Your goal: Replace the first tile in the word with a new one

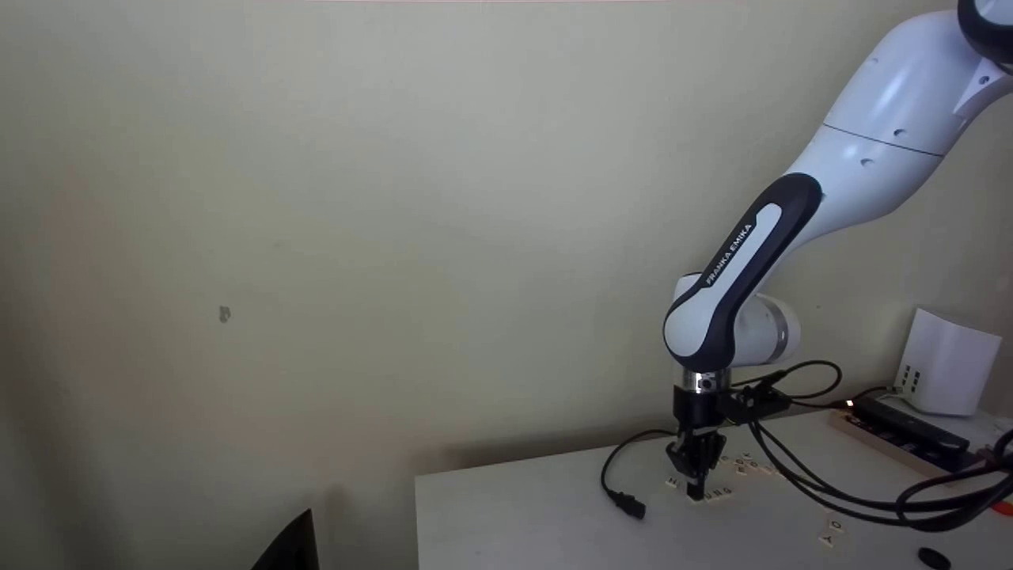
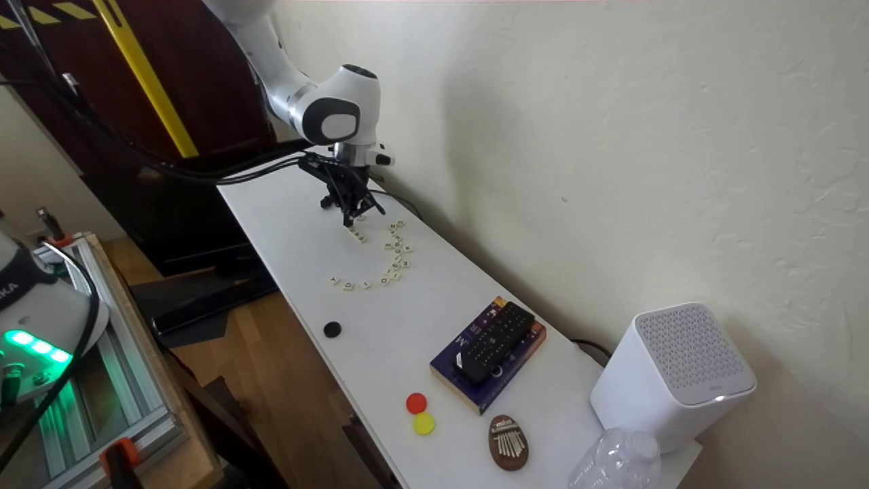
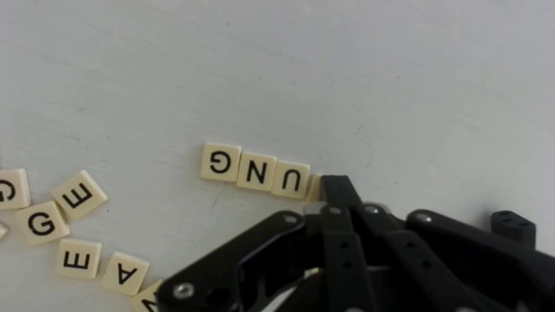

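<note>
Gripper (image 3: pixel 342 187) looks pressed together, hiding most of the first tile (image 3: pixel 314 188) beside the U tile (image 3: pixel 290 180); if you drag sideways toward U, you could skew the N tile (image 3: pixel 256 171) and the G tile (image 3: pixel 220 162) beyond it.

Robotics lab: Franka arm (image 1: pixel 859 170), second robot arm (image 2: pixel 58 312), metal-framed bench (image 2: pixel 139 380)

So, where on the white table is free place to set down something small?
Free: between the black disc, the book and the loose tiles; also between the black plug and the table's end. Crowded: among those loose tiles, and by the gripper, where the U, N and G tiles lie.
</note>
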`<action>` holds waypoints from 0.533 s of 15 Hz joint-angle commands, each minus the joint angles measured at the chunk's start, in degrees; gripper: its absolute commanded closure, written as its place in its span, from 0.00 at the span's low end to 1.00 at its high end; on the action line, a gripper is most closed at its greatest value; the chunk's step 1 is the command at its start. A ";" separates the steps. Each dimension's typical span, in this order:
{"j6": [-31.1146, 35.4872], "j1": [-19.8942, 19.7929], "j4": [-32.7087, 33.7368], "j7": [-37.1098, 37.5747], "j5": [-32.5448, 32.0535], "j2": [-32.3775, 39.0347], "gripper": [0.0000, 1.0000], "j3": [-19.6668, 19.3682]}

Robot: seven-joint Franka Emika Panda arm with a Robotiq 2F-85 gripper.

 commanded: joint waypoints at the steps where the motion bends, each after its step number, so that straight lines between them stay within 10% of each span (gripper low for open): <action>1: -0.97 1.06 0.75 -0.10 -1.89 2.24 1.00 -1.42; 8: -1.60 1.57 0.88 0.06 -2.47 2.21 1.00 -1.93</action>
